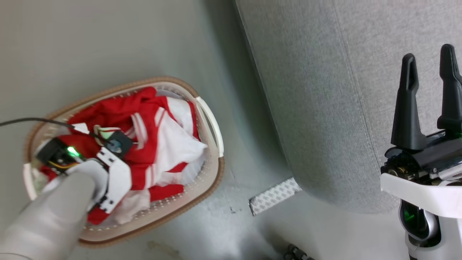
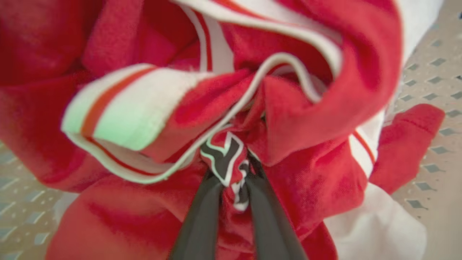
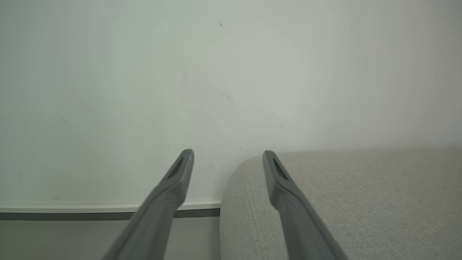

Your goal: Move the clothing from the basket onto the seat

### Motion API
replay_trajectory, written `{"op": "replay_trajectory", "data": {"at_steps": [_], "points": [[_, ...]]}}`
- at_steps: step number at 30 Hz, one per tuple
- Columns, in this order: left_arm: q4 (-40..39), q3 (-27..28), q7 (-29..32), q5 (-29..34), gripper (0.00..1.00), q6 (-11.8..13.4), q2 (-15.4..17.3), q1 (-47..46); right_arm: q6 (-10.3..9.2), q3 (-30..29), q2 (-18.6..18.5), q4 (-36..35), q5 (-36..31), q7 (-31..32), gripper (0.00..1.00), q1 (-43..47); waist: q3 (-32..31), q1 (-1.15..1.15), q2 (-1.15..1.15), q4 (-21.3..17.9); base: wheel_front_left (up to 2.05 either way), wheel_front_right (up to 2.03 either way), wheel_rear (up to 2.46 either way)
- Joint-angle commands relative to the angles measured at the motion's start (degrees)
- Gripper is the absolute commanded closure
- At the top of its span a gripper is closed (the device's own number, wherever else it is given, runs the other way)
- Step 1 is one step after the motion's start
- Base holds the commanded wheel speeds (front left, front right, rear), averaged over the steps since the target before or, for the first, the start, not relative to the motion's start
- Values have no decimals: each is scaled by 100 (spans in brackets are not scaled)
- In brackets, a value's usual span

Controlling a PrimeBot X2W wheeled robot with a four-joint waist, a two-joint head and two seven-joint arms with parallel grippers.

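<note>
The left claw [image 2: 232,169] is sunk into the clothing [image 2: 306,119], its two dark fingers [image 2: 202,216] drawn close together and pinching a bunched fold of red cloth that carries a dark mark edged in white. Red folds and white-striped bands crowd round the claw on every side, and past them, to either side of it, the perforated wall of the basket [image 2: 429,83] shows. From the head view the heap of red and white clothing [image 1: 162,137] lies inside the basket [image 1: 144,81], which stands on the floor [image 1: 108,43], with the left arm's wrist reaching down into the pile. The right claw [image 1: 428,54] is well apart from the basket, its fingers spread wide with nothing between them, held over the grey seat [image 1: 317,90]. In its own wrist view the seat's [image 3: 343,187] rounded corner sits under the right claw's [image 3: 227,155] right-hand finger, with a pale wall [image 3: 216,72] beyond the fingertips and a skirting board [image 3: 90,209] behind the other finger. A patterned strip [image 1: 274,196] lies on the floor between basket and seat.
</note>
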Motion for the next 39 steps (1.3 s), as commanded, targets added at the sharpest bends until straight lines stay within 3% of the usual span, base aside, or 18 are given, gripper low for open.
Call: {"op": "replay_trajectory", "data": {"at_steps": [1,9,17,29,39], "points": [[67,27,-111,-182,100,11,-71,-23,-12,-37,-11,47,-41,2,0,-18,-233,-1,0,142,0,0,0],[365,-76,-952,-847,100,11,-636,241,-12,-199,-11,324,-413,3,0,24,-1184,-1,0,591,0,0,0],[123,-279,-1456,-1644,100,11,-1080,517,-12,-251,-15,709,-760,3,0,270,-2208,-1,0,1071,0,0,0],[-1157,139,-1798,-2439,100,54,-1108,1273,-12,-368,-16,1313,-1014,2,0,1071,-3799,-1,0,1629,0,0,0],[-2741,736,-1799,-2713,100,563,-1038,1863,-12,-263,-14,1653,-1030,3,0,1542,-4621,-1,0,2015,0,0,0]]}}
